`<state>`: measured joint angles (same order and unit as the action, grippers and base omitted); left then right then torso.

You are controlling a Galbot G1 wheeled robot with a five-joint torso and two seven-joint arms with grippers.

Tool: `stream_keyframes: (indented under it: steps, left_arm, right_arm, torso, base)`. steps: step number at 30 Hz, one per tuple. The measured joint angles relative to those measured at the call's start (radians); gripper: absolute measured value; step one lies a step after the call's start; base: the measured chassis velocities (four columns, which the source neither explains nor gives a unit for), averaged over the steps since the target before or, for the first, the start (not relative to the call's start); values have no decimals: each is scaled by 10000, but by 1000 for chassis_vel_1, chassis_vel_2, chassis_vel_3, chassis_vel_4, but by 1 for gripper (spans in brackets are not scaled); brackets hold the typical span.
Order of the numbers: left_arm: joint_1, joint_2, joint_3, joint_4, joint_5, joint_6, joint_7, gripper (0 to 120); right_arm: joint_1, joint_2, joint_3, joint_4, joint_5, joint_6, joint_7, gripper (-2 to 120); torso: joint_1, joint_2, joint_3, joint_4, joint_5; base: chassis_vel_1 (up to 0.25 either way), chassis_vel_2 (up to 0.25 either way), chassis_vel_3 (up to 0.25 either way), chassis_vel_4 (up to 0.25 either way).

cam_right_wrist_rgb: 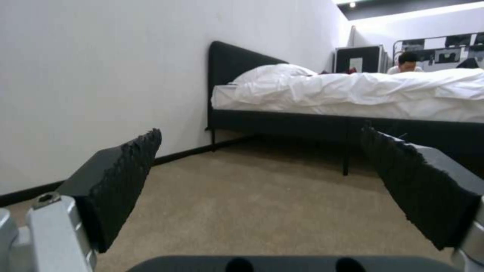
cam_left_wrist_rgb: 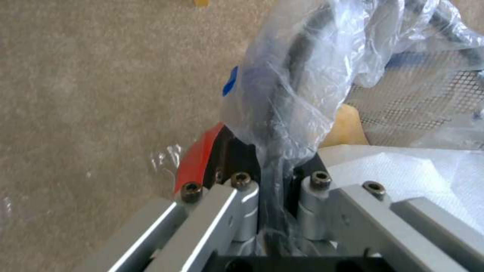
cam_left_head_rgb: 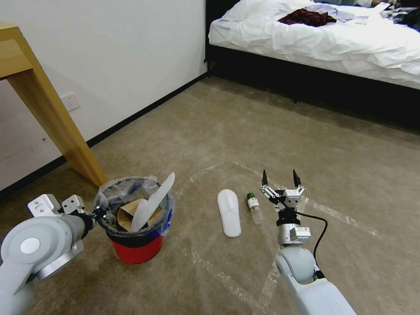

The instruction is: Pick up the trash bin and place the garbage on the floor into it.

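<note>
We see the left gripper (cam_left_head_rgb: 99, 214) clamped on the trash bin (cam_left_head_rgb: 138, 247) rim; our right gripper (cam_left_head_rgb: 281, 180) gapes wide, empty, beside the bottle (cam_left_head_rgb: 254, 207).

I see a white wall (cam_left_head_rgb: 113, 57) with a dark skirting board (cam_left_head_rgb: 144, 109) and a socket (cam_left_head_rgb: 70, 101) low down. A slanted wooden table leg (cam_left_head_rgb: 57, 118) stands near it. Beyond, a bed (cam_left_head_rgb: 315, 39) with a black frame and rumpled white bedding sits against that wall, dark red cloth (cam_left_head_rgb: 308, 17) lying on top.
</note>
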<state>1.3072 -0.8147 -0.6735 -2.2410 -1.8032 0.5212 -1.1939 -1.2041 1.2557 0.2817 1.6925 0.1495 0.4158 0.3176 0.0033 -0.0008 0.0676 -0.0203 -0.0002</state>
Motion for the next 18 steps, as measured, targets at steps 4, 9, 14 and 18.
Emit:
stream_keyframes:
  steps: [4, 9, 14, 18]
  left_arm:
    - [2, 2, 0, 0, 3, 5, 10, 4]
    - [3, -30, 25, 0, 40, 18, 46, 4]
    - [5, -31, 27, 4, 61, 18, 56, 4]
    - [0, -4, 27, 17, 62, 14, 64, 4]
  right_arm:
    - [-15, 3, 10, 0, -4, 0, -1, 100]
    - [-7, 0, 15, 1, -12, 57, -1, 100]
    - [46, -14, 14, -58, -37, 216, -10, 100]
    - [139, -24, 13, -134, -69, 297, -9, 100]
  torso:
    - [0, 0, 0, 0, -1]
    - [1, 0, 0, -1, 0]
    - [1, 0, 2, -1, -1]
    - [1, 0, 1, 0, 0]
  base:
    - [-123, 124, 117, -130]
    - [-127, 126, 122, -114]
    - [-87, 93, 81, -84]
    - [0, 0, 0, 0]
